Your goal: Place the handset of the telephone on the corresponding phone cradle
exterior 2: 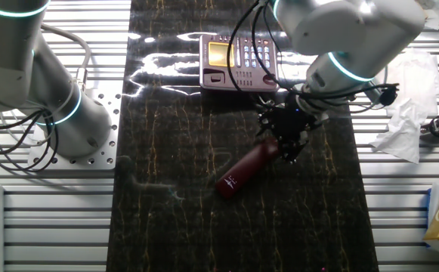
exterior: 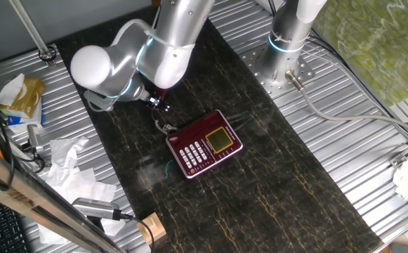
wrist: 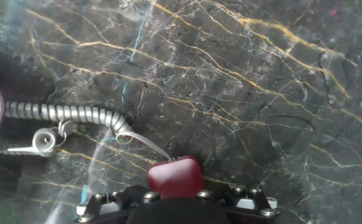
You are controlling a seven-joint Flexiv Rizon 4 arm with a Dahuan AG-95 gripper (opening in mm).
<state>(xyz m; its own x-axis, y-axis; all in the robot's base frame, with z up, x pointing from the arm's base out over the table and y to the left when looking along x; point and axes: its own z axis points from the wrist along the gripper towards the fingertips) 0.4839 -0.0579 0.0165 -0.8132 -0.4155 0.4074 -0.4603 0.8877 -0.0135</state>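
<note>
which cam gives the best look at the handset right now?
The other fixed view: the handset shows nearly full length, off the telephone, one end at the gripper. The hand view shows only its cord end and the curly cord. In the first fixed view the arm hides it almost entirely.
</note>
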